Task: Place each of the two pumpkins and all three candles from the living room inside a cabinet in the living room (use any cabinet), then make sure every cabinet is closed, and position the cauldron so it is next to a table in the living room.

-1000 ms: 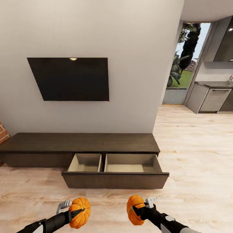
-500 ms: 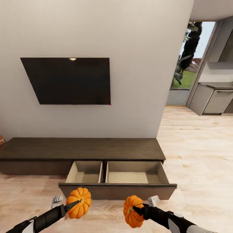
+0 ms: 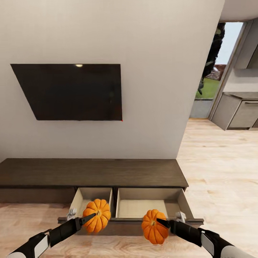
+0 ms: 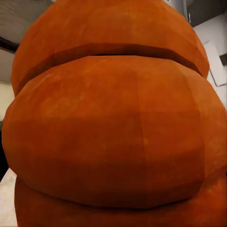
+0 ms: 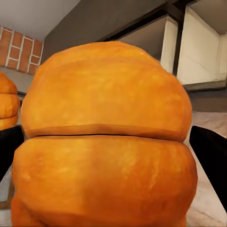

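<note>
Each hand holds a small orange ribbed pumpkin. My left gripper is shut on the left pumpkin, which hangs over the front of the open drawer's left compartment. My right gripper is shut on the right pumpkin, just in front of the drawer front, below the right compartment. In the right wrist view black fingers flank that pumpkin. The drawer belongs to the long, low dark-brown cabinet; both tan compartments look empty.
A dark television hangs on the white wall above the cabinet. Light wood floor runs to the right towards a kitchen opening with grey units. Red brickwork shows beside the cabinet in the right wrist view.
The head camera has come closer to the cabinet. Both arms have carried their pumpkins forward, from over the bare floor to the open drawer's front edge.
</note>
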Controlling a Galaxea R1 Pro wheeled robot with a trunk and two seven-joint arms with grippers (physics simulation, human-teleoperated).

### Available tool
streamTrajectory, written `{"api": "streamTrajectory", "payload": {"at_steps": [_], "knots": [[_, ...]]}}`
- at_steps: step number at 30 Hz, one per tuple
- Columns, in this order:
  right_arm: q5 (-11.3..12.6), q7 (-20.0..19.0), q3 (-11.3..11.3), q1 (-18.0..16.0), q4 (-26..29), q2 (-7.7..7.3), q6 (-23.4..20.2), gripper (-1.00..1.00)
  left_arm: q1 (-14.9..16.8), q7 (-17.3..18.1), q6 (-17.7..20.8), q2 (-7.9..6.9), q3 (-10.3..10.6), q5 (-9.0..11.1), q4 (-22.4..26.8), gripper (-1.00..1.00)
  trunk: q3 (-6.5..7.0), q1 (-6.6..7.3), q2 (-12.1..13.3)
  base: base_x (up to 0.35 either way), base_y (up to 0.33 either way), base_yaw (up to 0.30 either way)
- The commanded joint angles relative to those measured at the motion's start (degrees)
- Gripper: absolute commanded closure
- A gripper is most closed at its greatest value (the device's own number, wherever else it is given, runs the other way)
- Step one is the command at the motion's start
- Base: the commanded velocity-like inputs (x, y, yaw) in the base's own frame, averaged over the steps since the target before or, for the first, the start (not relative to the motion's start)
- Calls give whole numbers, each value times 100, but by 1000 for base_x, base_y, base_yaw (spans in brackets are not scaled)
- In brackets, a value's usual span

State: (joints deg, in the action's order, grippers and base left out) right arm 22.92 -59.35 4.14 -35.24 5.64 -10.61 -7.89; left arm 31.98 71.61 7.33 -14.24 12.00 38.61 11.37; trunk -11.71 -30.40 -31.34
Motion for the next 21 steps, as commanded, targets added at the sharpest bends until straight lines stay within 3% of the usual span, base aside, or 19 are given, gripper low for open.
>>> {"api": "streamTrajectory", "payload": {"at_steps": [1,13,21], "knots": [[9,-12,-54,-1,24,-4,-42,100,1,2,2,10,-34,6,5,100,0,0,-1,214,0,0],[2,23,-81,-1,325,18,-124,100,1,-7,5,151,-40,6,123,100,0,0,-1,32,-11,0],[-6,14,-80,-1,356,16,-126,100,1,-9,5,221,-33,6,183,100,2,0,-1,0,-272,-59]]}}
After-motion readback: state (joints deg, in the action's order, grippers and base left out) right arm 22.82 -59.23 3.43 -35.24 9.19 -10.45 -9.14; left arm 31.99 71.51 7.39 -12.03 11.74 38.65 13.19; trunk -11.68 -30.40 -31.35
